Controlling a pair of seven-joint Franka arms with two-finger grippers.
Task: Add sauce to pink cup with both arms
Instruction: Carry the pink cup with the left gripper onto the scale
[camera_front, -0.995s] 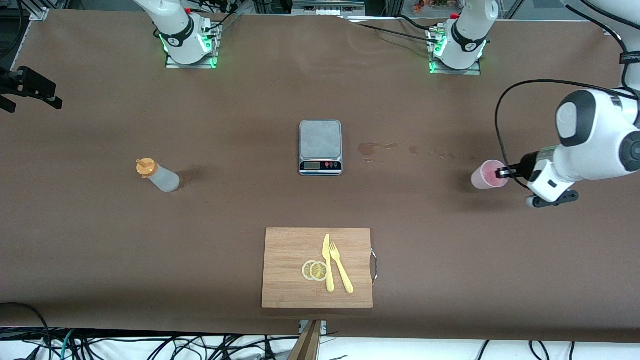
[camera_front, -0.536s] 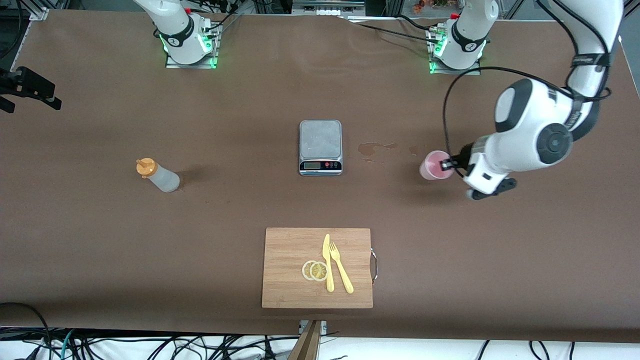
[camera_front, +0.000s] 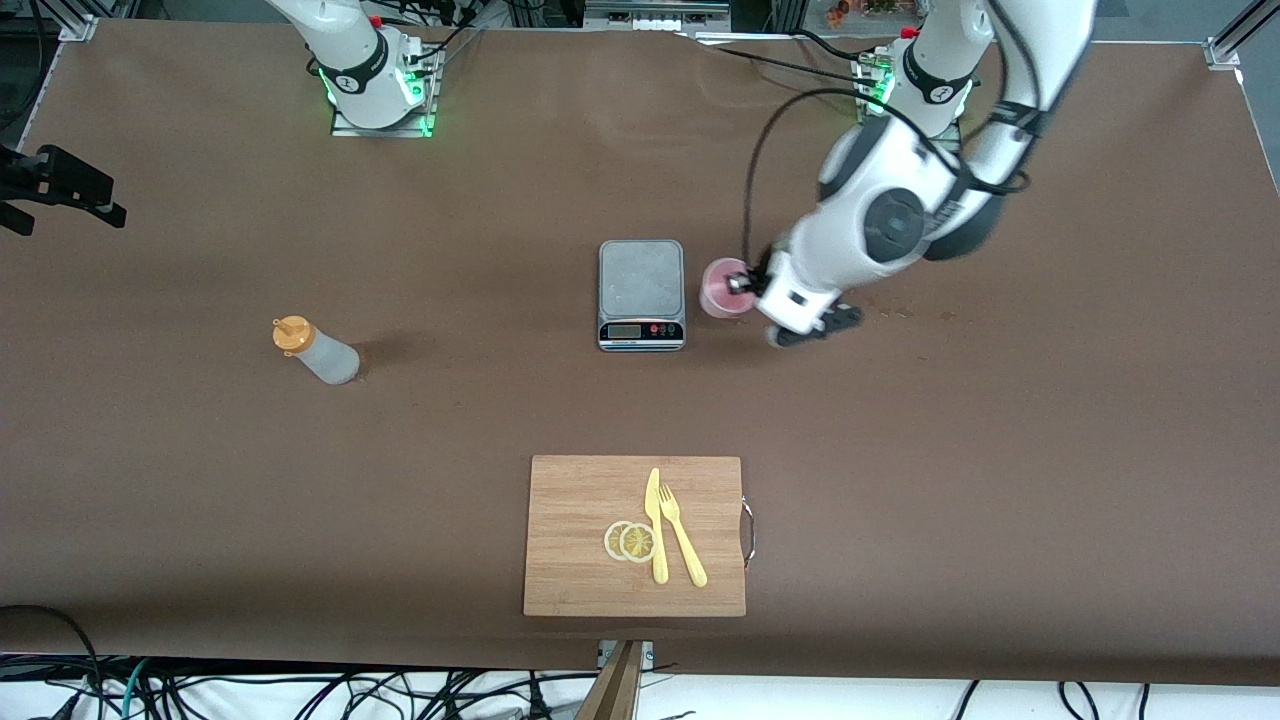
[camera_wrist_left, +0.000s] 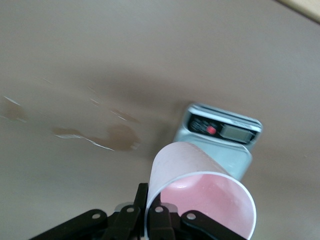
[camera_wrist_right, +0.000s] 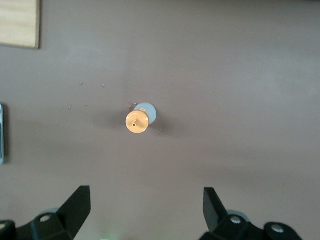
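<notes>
On the worktop (camera_front: 1000, 450) we see a scale (camera_front: 641, 294) mid-table, brown stains (camera_wrist_left: 100, 135) beside it, and nearer the front camera a cutting board (camera_front: 580, 540) carrying lemon slices (camera_front: 630, 541), a knife (camera_front: 656, 525) and a fork (camera_front: 682, 535). The sauce (camera_front: 315, 351) stands toward the right arm's end. Our left hand (camera_front: 745, 285), its arm bent down from the base, is clamped on the pink cup (camera_front: 722, 288), held just beside the scale. Our right hand (camera_wrist_right: 145, 210) hangs above the sauce, fingers apart; its arm is mostly cut off.

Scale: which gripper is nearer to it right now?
Left. The left gripper holds the pink cup just beside the scale. The right gripper is open, high above the sauce bottle.
</notes>
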